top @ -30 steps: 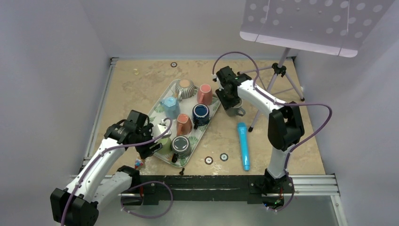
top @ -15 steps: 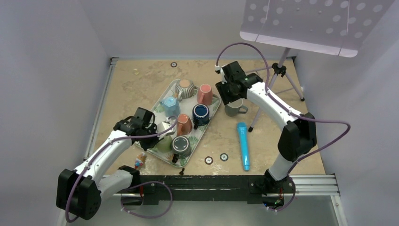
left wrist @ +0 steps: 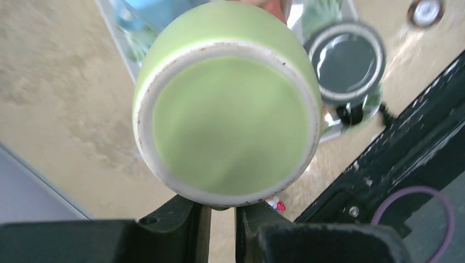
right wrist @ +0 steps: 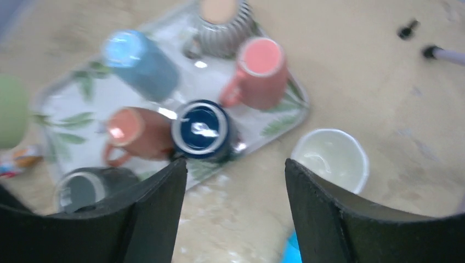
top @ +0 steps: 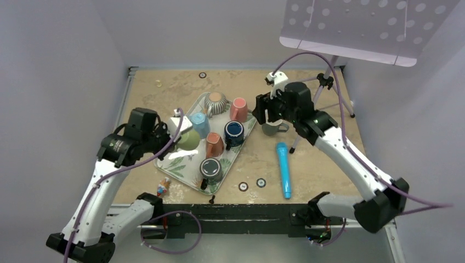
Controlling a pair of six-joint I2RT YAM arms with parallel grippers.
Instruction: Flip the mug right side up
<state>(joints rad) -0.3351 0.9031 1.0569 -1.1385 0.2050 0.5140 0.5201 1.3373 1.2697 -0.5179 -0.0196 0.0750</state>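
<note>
- Green mug (top: 189, 140): held in the air above the 9 o'clock side of the tray (top: 181, 164), not resting on anything.
- Left gripper (left wrist: 223, 219): clamped tight on the green mug's edge, probably the handle, though the contact itself is hidden.
- Axis: base toward the left wrist, mouth away, apparently running toward 4 o'clock in the overhead view. Righting it looks like a wrist tilt.
- Right gripper (right wrist: 234, 164): jaws parted and empty, off the tray's 2 o'clock corner, well apart from the green mug.

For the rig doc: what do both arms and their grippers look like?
Both alike: left arm and right arm have white links with bulky black joint housings, and a purple cable loops loosely along each. The left gripper and right gripper have plain matte black fingers, broad and blunt. No markings visible.
</note>
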